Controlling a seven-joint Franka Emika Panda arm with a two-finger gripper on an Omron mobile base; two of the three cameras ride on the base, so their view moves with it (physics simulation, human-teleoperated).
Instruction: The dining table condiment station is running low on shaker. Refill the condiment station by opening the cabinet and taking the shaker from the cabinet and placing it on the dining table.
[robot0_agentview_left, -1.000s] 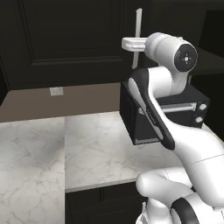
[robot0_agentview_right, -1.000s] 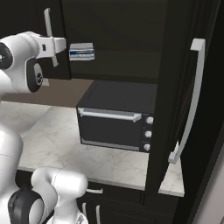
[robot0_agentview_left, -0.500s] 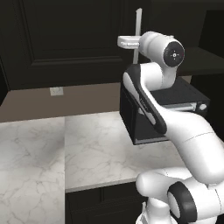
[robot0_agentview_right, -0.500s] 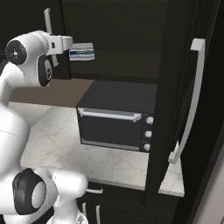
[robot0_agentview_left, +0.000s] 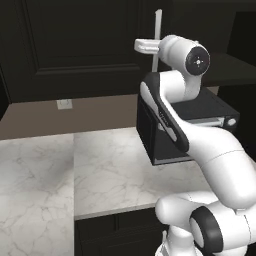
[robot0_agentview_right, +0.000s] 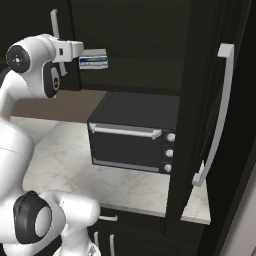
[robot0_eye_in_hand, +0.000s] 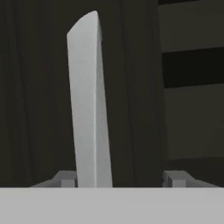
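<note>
- Reaching high, your two-finger gripper (robot0_eye_in_hand: 118, 178) sits at the long vertical silver bar handle (robot0_eye_in_hand: 89, 105) of the black-brown wall cabinet (robot0_agentview_left: 75, 45); its two small light grey finger tips stand spread either side of the bar, not yet pressed on it.
- Judge the handle as rigid metal, smooth and likely slippery. Take it across its narrow width, near mid-length, so the door swings without the fingers sliding along the bar.
- Expect the door to feel stiff at the hinge. Pull in an arc, not straight back.
- Your small off-white shaker cannot be made out from here. The dark space beside the handle, seen from the hand camera, looks like an open shelf bay, but it is too dim to tell what it holds.
- Note the small white-grey box with a blue label (robot0_agentview_right: 93, 61), on the shelf just beside the handle. It is not your target.
- Mind the black box-shaped appliance with a horizontal silver handle (robot0_agentview_right: 132, 140), below the cabinet handle on the white marble worktop (robot0_agentview_left: 110, 170). The arm's elbow passes close over it.
- Watch the tall dark door with a curved silver handle (robot0_agentview_right: 215, 115), open, well to the far side of the appliance.
</note>
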